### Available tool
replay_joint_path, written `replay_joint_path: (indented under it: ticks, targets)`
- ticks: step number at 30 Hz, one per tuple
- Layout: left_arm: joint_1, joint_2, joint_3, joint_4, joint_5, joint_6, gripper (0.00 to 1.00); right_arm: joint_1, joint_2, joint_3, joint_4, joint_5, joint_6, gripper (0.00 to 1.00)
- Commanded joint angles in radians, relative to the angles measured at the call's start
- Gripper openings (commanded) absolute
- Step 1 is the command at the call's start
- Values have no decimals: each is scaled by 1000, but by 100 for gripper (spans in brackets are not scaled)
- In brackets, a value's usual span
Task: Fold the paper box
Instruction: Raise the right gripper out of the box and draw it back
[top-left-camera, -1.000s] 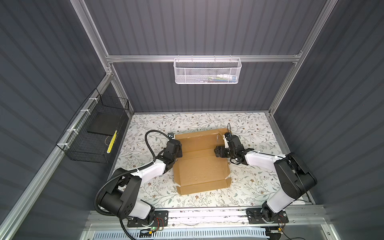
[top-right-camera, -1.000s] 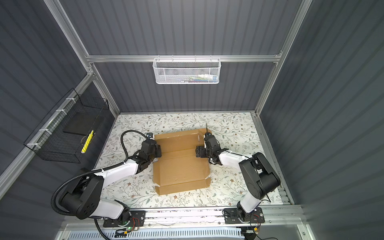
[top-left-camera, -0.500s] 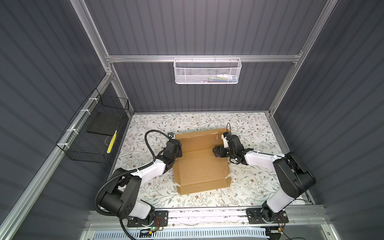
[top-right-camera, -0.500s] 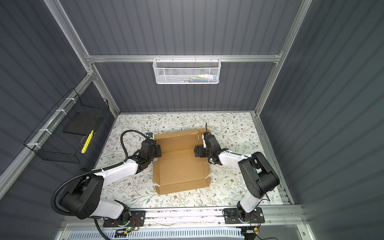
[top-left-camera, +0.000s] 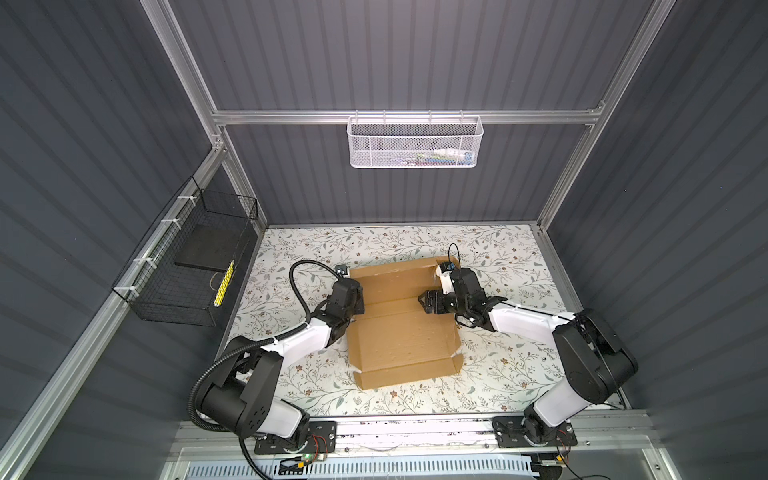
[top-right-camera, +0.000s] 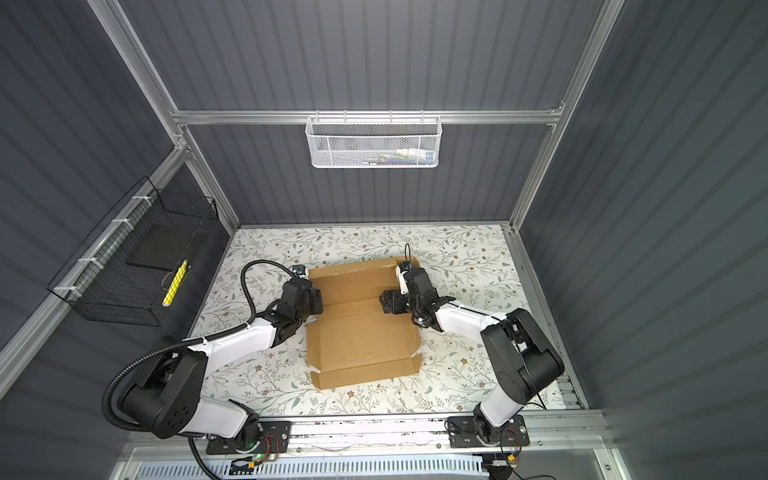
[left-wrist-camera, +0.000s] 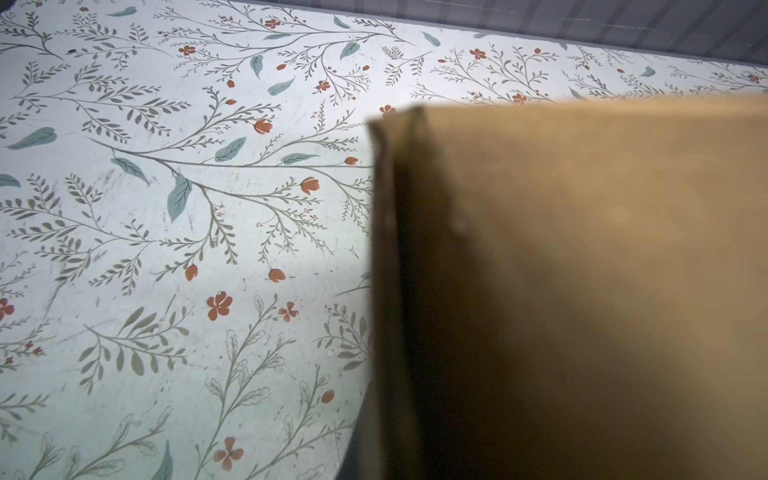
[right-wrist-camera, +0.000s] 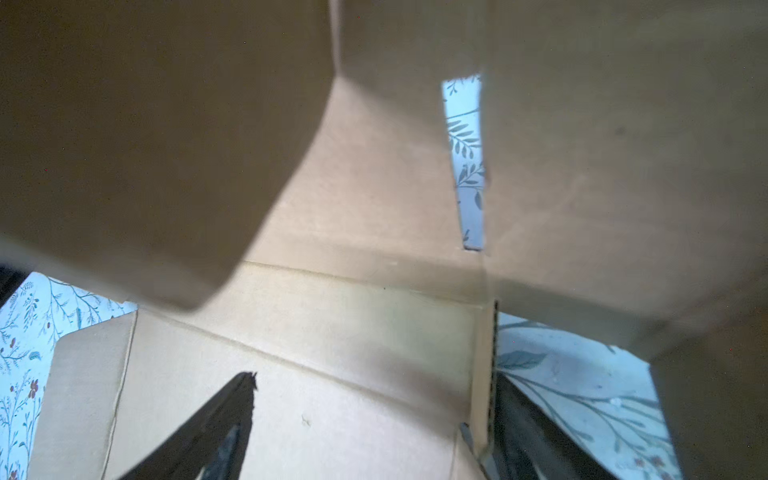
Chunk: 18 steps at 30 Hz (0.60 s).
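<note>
- The left pincer (top-left-camera: 354, 300) is shut tight at the left edge of the paper box (top-left-camera: 402, 337). Can't tell if it pinches cardboard.
- The right pincer (top-left-camera: 425, 302) is wide, with one of its fingers (right-wrist-camera: 226, 415) over the panel and the other outside the cardboard's edge.
- The box lies open between both pincers on the floral table (top-left-camera: 498, 249).

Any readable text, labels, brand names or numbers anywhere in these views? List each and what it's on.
No text reads clearly in any view.
paper box: plain brown, no print visible.
white mesh basket: the items inside show coloured labels, too small to read.
black wire basket: the yellow strip inside may carry marks, too small to read.
</note>
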Motion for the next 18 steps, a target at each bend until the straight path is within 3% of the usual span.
replay_joint_path:
  ticks: [1,9,18]
  targets:
    - [2,-7,20,30,21,-17,0,20,24,45,-6,-11,-11,87]
    - [3,-17,10,27,18,-19,0,30,31,61,-8,-5,-2,87]
    - [4,-24,9,23,12,-21,0,30,-70,10,-65,55,-27,87]
